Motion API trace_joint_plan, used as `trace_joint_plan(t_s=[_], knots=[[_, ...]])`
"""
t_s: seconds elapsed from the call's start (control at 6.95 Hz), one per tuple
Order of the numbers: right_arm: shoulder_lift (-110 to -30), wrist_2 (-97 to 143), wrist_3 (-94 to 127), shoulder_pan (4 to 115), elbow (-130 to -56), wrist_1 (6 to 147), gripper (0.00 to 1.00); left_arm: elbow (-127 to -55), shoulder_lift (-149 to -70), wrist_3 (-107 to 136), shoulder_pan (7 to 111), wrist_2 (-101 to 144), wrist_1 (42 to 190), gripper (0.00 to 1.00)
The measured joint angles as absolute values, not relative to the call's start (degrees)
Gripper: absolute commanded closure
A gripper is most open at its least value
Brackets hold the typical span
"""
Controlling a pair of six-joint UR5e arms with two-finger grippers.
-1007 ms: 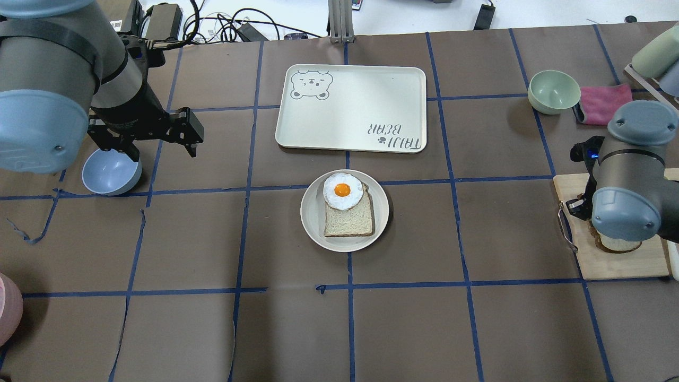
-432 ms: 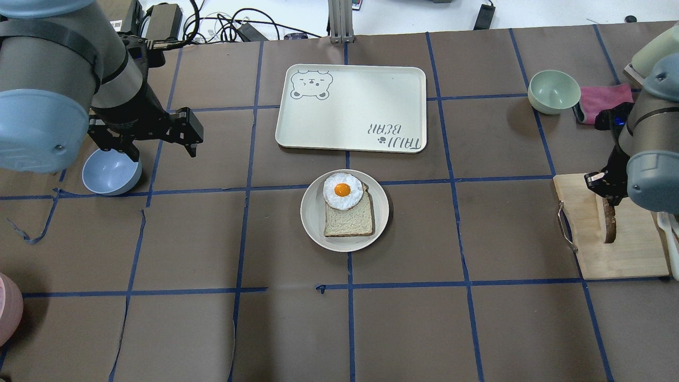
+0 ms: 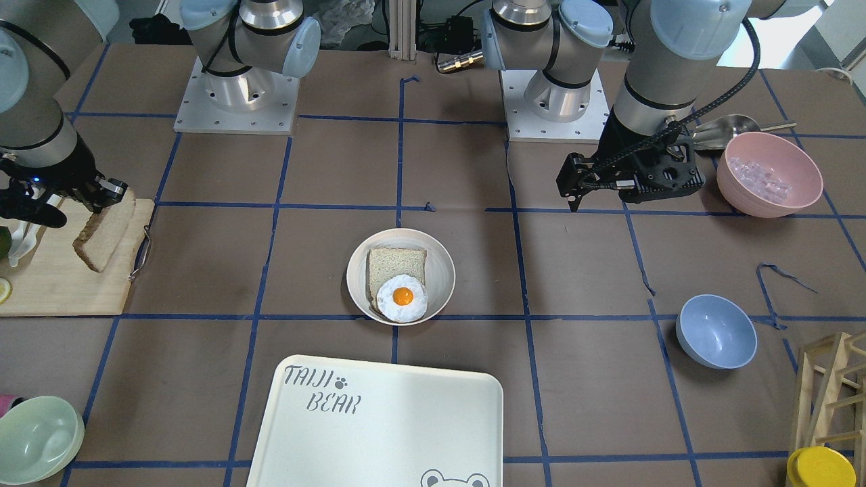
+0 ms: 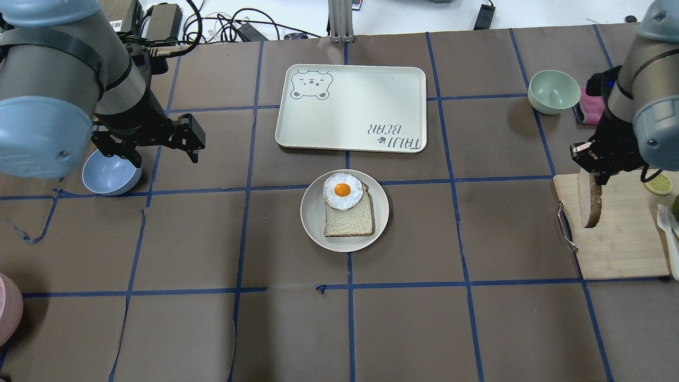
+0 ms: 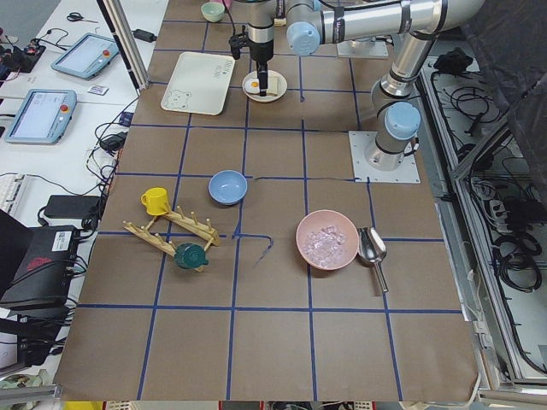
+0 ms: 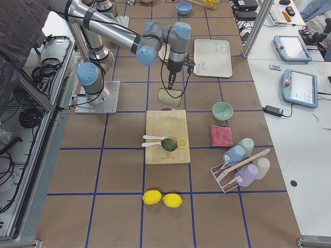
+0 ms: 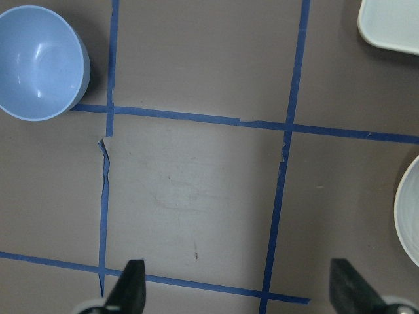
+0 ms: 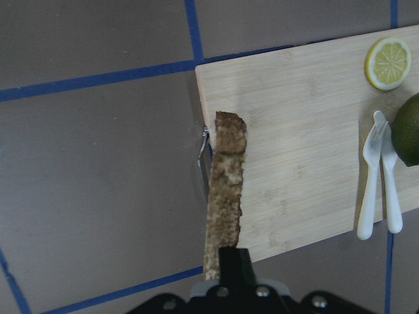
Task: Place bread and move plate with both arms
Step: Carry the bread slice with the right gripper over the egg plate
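The bread point(image 4: 591, 204) hangs edge-on from the right gripper point(image 4: 590, 168), directly beneath it, with the fingers pinched on the slice's top end. It is held over the handle end of the wooden cutting board point(image 4: 626, 249). The plate point(image 4: 313, 223) sits mid-table, well apart, carrying a squarer slice point(image 4: 350, 220) and a fried egg point(image 4: 342, 191). The left gripper point(image 4: 164, 154) hovers near the blue bowl point(image 4: 109, 172), spread wide and empty.

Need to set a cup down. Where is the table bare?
Bare: between the plate and the blue bowl, and the squares on the robot's side of the plate. Crowded: the cutting board, where the right gripper holds the bread.
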State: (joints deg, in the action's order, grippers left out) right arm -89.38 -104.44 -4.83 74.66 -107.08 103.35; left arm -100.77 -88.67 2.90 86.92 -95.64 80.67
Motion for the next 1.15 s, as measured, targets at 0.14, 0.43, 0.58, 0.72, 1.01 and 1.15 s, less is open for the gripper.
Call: trace_joint_plan(t_s=[0.14,0.43,0.58,0.72,1.01,1.15], knots=[[-89.5,-103.0,1.8,79.5,-105.2,100.8,1.00,-100.9,-88.6,2.9,86.9,-95.6,80.7,0.00],[-88.8,-99.0,19.1,93.7,-103.4,99.0,1.00,-101.0,-88.6,2.9,86.9,-95.7,80.7,0.00],[-87.3,-97.3,26.4,101.1,-102.9,100.5,1.00,-101.1,-88.6,2.9,86.9,-95.7,80.7,0.00],[-84.6,-95.8,30.7,106.7,-102.0,103.5,1.00,-101.1,-88.6,2.9,86.9,-95.7,80.7,0.00],[-80.2,-94.2,34.3,110.8,-99.1,107.5,1.00,-101.1,-88.6,2.3,86.9,-95.7,80.7,0.00],[-78.2,-93.3,34.8,111.6,-98.5,109.5,1.00,-101.1,-88.6,2.2,86.9,-95.7,80.7,0.00]])
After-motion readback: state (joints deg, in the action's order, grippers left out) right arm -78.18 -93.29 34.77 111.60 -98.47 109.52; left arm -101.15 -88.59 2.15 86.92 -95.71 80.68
